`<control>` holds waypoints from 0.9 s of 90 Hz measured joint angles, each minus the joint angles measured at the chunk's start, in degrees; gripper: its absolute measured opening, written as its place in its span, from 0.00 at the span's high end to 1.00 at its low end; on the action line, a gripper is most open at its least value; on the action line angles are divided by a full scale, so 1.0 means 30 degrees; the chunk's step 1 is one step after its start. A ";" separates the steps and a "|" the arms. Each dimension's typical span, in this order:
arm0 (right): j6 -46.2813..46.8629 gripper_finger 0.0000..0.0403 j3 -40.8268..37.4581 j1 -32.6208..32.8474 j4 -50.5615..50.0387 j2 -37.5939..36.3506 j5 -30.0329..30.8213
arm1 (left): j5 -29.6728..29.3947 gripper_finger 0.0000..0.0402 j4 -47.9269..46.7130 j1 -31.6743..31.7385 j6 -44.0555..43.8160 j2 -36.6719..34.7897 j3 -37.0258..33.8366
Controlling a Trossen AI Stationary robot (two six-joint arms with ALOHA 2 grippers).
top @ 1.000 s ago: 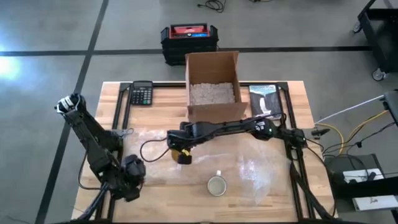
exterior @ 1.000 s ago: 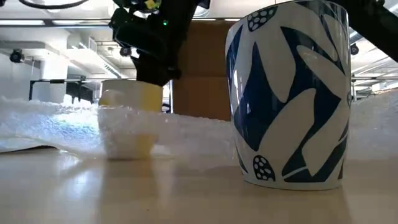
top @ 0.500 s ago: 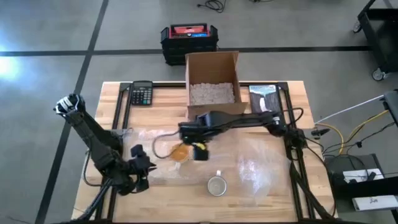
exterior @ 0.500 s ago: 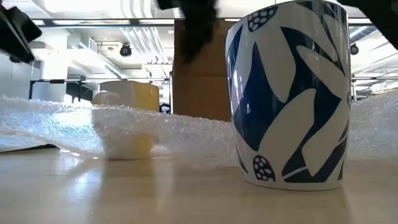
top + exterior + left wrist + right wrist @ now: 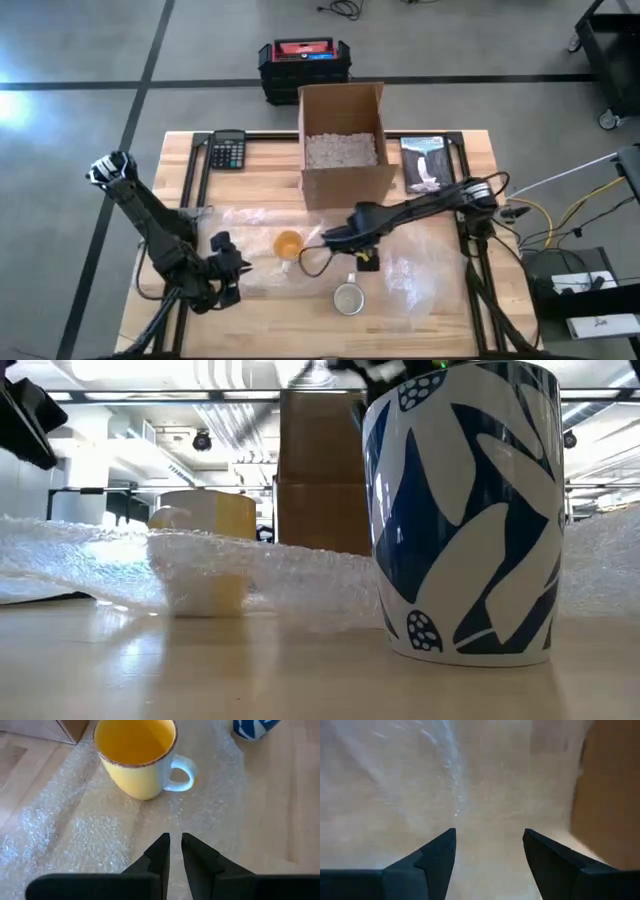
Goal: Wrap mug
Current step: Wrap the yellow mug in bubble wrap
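The left gripper (image 5: pixel 232 264) hovers low over the counter's (image 5: pixel 250 318) left front, fingers (image 5: pixel 160 851) nearly pressed together with only a slit between them and nothing in it, aimed at the yellow mug (image 5: pixel 288 244); the mug stands upright on the bubble wrap (image 5: pixel 245 225), handle toward the blue-and-white mug (image 5: pixel 348 298), which sits near the front edge just beside the sheet. The yellow mug looks ceramic: stiff, fairly heavy, glazed and slippery, liable to chip if tipped; the rim or handle would be the sure hold, though for wrapping it is the sheet that wants taking. The wrap is light, limp and springy; an edge or corner, pinched firmly, seems the place, since its middle would only bunch. Right of the yellow mug, the right gripper (image 5: pixel 362 252) hangs above the sheet behind the blue-and-white mug, fingers (image 5: pixel 437 857) spread wide and empty. Behind stands the cardboard box (image 5: pixel 342 140), open; a calculator (image 5: pixel 228 150) lies at the back left.

Against 0.5 s ago, the right gripper has left the yellow mug and swung right toward the blue-and-white mug; the yellow mug now stands uncovered; the left gripper and both mugs have kept their places.
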 joint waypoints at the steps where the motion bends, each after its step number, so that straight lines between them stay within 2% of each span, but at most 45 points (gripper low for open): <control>1: 0.0114 0.48 -0.0358 0.0004 0.0394 -0.0148 0.0000 | -0.0002 0.91 0.0008 0.0002 0.0060 0.0000 -0.0017; 10: 0.0544 0.49 -0.3142 0.0018 0.4369 -0.0990 -0.0007 | -0.0024 0.91 -0.0004 0.0060 0.0369 0.0000 -0.0114; 25: 0.0560 0.51 -0.6685 0.0004 0.9308 -0.0925 -0.0008 | -0.0054 0.91 0.0030 0.0068 0.0368 0.0007 -0.0243; 37: 0.0555 0.56 -0.7664 0.0011 1.0771 -0.0969 0.0022 | -0.0166 0.91 0.0051 0.0139 0.0427 0.0007 -0.0379; 43: 0.0550 0.67 -0.7700 0.0080 1.0724 -0.1010 -0.0036 | -0.0418 0.91 0.0234 0.0181 0.0435 0.0007 -0.0572; 52: 0.0045 0.89 -0.7343 0.0106 1.0032 -0.1300 -0.0004 | -0.1142 0.91 0.0519 0.0247 0.0441 0.0015 -0.0900; 56: -0.0452 0.95 -0.6867 0.0091 0.9553 -0.1444 0.0052 | -0.1593 0.91 0.0735 0.0247 0.0442 0.0008 -0.1058; 69: -0.1824 0.95 -0.4442 0.0117 0.9331 -0.2224 0.0293 | -0.2663 0.91 0.1194 0.0438 0.0449 0.0015 -0.1580; 81: -0.3765 0.99 -0.2098 0.0127 0.9856 -0.2193 0.0823 | -0.2689 0.91 0.2398 0.0713 0.0817 0.0015 -0.2270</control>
